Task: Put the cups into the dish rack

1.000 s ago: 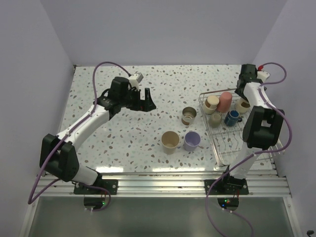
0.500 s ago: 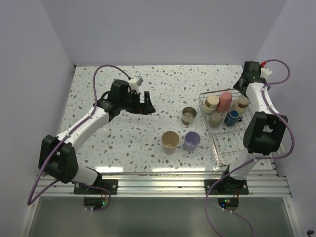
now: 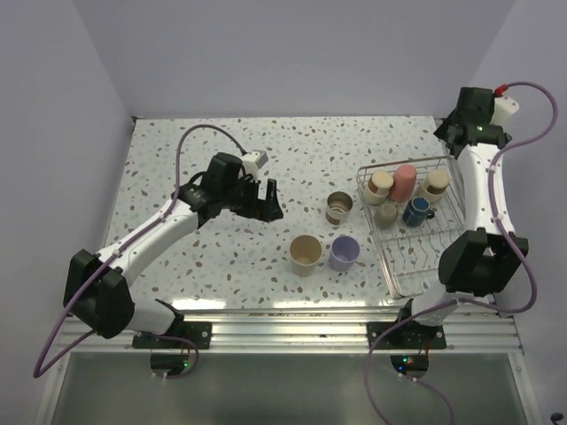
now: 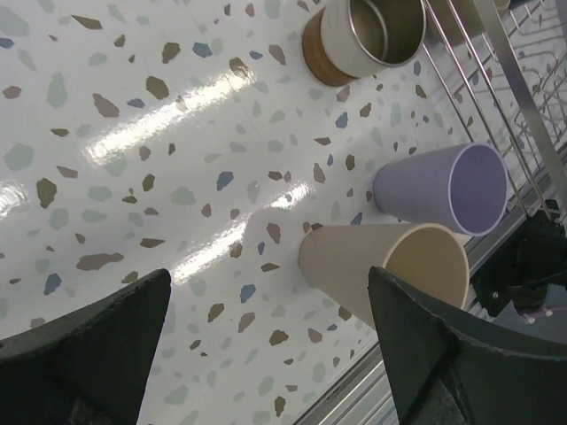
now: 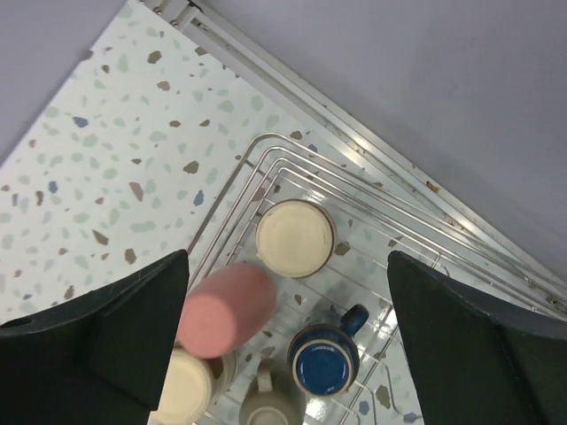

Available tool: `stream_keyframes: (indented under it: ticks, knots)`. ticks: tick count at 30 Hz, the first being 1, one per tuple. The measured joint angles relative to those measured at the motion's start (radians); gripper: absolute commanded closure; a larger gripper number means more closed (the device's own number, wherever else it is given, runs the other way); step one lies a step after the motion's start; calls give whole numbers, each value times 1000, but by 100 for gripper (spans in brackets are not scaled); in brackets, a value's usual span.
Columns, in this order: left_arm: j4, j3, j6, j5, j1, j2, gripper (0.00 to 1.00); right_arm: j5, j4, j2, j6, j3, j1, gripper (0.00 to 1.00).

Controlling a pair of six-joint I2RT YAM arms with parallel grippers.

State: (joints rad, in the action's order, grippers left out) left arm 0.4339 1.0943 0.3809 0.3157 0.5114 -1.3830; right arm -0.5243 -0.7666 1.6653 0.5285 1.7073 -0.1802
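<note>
Three cups, steel (image 3: 339, 209), tan (image 3: 306, 253) and lavender (image 3: 345, 252), crowd the tabletop (image 3: 292, 146) beside the dish rack (image 3: 415, 261) holding five; with both arms' jaws apart and empty, the left's wide reach may topple a neighbour.

bright, even overhead light, faint soft shadows, white glare streaks across the glossy table (image 4: 106, 177), pink cup (image 5: 226, 305) slightly smeared, dark fingers (image 5: 89, 336) in the wrist views' lower corners soft-edged, top view sharp throughout
</note>
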Motion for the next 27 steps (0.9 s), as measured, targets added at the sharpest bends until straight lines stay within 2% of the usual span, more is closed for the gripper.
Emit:
stream_keyframes:
  ticks: [8,13,19,21,22,23,25,26,27]
  knots:
    - [34,-8,30,-37,161,3,7,83,-103,-216,83,6,61,2]
    - [58,-7,40,-73,233,2,7,138,-136,-313,101,-87,146,2]
    - [99,29,65,-142,307,-61,15,180,-200,-432,107,-210,171,2]
    - [108,39,82,-170,323,-97,20,185,-212,-470,108,-236,185,2]
    - [112,42,89,-183,328,-113,23,189,-217,-486,108,-246,190,2]
    - [115,45,99,-196,332,-130,38,198,-220,-502,108,-255,198,2]
    - [121,50,124,-220,338,-166,53,205,-224,-522,108,-261,210,2]
    - [126,54,134,-228,340,-185,71,206,-224,-528,108,-261,216,2]
    - [127,59,141,-230,340,-201,79,206,-224,-530,108,-261,223,2]
